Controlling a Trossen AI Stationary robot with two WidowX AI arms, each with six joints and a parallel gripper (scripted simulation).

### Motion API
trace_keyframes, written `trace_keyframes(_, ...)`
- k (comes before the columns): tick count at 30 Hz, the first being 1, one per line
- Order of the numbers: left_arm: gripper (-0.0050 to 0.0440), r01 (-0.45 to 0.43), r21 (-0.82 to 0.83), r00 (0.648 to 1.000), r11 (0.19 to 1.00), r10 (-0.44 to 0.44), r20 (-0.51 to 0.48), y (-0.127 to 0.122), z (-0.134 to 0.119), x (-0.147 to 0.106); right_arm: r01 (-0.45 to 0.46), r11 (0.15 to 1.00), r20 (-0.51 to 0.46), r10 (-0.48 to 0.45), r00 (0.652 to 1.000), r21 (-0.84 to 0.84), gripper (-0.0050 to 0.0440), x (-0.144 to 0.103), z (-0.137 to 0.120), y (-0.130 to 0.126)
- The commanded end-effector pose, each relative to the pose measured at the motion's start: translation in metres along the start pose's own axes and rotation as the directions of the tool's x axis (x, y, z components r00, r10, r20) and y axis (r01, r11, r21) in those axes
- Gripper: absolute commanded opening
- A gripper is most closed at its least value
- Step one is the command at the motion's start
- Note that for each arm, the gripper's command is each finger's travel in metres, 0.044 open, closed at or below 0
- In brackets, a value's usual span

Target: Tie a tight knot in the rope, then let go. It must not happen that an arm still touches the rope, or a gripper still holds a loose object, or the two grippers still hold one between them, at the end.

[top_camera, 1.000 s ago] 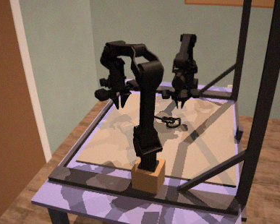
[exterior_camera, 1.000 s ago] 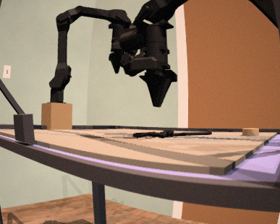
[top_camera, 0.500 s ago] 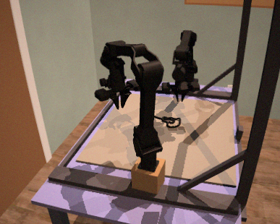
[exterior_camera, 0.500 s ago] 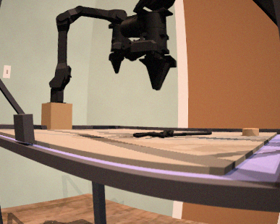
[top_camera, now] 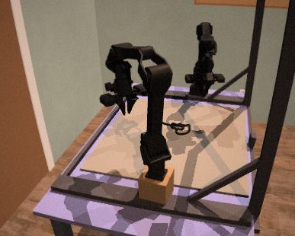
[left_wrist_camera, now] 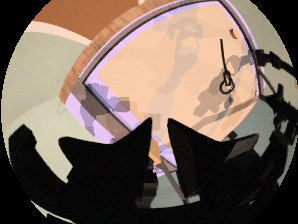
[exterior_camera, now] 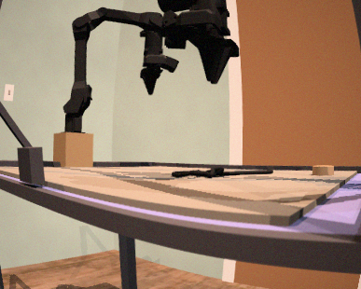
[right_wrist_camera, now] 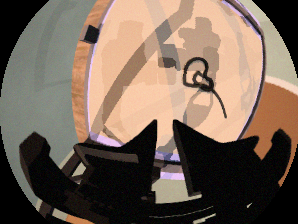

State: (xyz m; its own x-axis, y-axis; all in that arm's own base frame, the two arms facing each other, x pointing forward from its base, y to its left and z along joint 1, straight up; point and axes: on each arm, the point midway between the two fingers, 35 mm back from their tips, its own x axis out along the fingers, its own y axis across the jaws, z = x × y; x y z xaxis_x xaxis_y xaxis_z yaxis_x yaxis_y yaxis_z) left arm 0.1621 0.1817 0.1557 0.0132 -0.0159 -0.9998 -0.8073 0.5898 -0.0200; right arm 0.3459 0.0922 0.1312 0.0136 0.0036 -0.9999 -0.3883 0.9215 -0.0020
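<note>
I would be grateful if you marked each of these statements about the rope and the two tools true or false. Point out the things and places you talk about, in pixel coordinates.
The rope (top_camera: 177, 126) (exterior_camera: 216, 172) (left_wrist_camera: 227, 82) (right_wrist_camera: 207, 86) lies on the tan board (top_camera: 112, 156) (exterior_camera: 142, 193) (left_wrist_camera: 150, 70) (right_wrist_camera: 120, 25). True.

The left tool (top_camera: 126, 113) (exterior_camera: 150, 93) (left_wrist_camera: 159, 121) is gripping the rope. False: its fingers stand slightly apart with nothing between them.

A tail runs out from the rope's looped part. True.

The right tool (top_camera: 199, 92) (exterior_camera: 214, 83) (left_wrist_camera: 265, 98) (right_wrist_camera: 164, 123) is touching the rope. False: it is raised clear of it.

The rope is white. False: it is black.

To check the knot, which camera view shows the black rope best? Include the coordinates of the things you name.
The right wrist view: the black rope's (top_camera: 184, 133) (exterior_camera: 249, 172) (left_wrist_camera: 222, 55) (right_wrist_camera: 219, 101) loop and tail appear largest there. Left wrist: smaller; top: partly hidden by an arm; exterior: edge-on.
</note>
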Motion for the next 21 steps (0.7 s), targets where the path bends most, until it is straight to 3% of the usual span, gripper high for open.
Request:
trace_keyframes(1,0.0085,0.003,0.004,1.000,1.000,-0.003,0.018,0.000,0.000,-0.005,0.000,1.000,0.011,0.000,1.000,0.007,0.0085,-0.015,-0.026,0.022)
trace_keyframes(15,0.0085,0.003,0.004,1.000,1.000,-0.003,0.018,0.000,0.000,-0.005,0.000,1.000,0.010,0.000,1.000,0.003,0.0085,-0.016,-0.029,0.023)
trace_keyframes(18,0.0085,0.003,0.004,1.000,1.000,-0.003,0.018,0.000,0.000,-0.005,0.001,0.999,0.010,-0.001,1.000,-0.045,0.0085,-0.013,-0.034,0.011)
trace_keyframes(21,0.0085,0.003,0.004,1.000,1.000,-0.003,0.018,0.000,0.000,-0.005,0.004,0.988,0.009,-0.003,1.000,-0.155,0.0085,-0.008,-0.046,-0.018)
